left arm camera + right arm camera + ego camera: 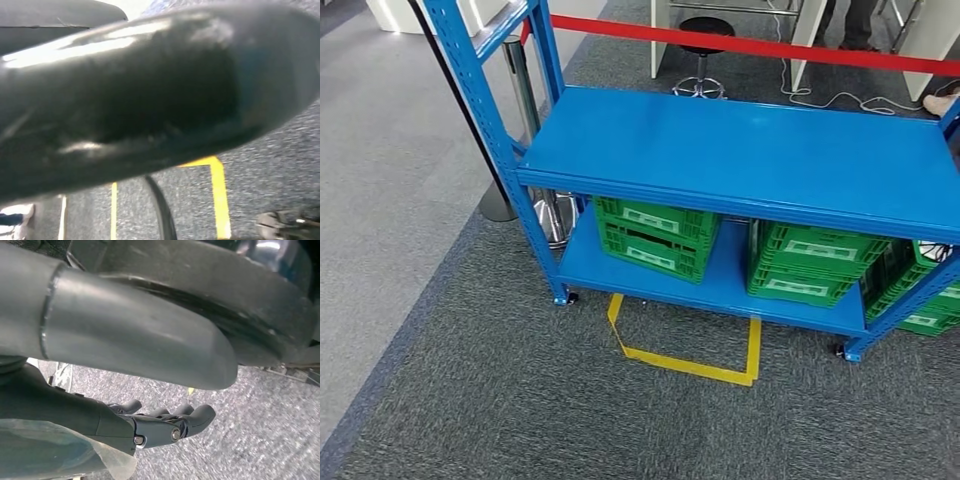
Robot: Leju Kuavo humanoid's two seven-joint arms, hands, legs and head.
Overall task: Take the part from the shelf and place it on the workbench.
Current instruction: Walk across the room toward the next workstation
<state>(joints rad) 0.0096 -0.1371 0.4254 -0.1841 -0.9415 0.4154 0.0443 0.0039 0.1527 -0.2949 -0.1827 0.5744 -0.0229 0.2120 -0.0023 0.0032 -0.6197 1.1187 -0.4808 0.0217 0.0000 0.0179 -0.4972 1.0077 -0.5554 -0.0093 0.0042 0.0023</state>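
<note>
- Blue shelf: red barrier tape and a stool stand behind it; a yellow floor marking lies in front.
- Four green crates sit on its lower level; no part can be made out on the shelf.
- Right hand: fingers extended, apart, holding nothing, above the carpet.
- Left hand: state cannot be told.

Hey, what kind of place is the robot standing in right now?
Probably an indoor workshop or a test area. A blue metal shelf holds green plastic crates on its lower level, yellow tape marks a standing spot on the grey carpet, and a red barrier belt ropes the space off.
</note>
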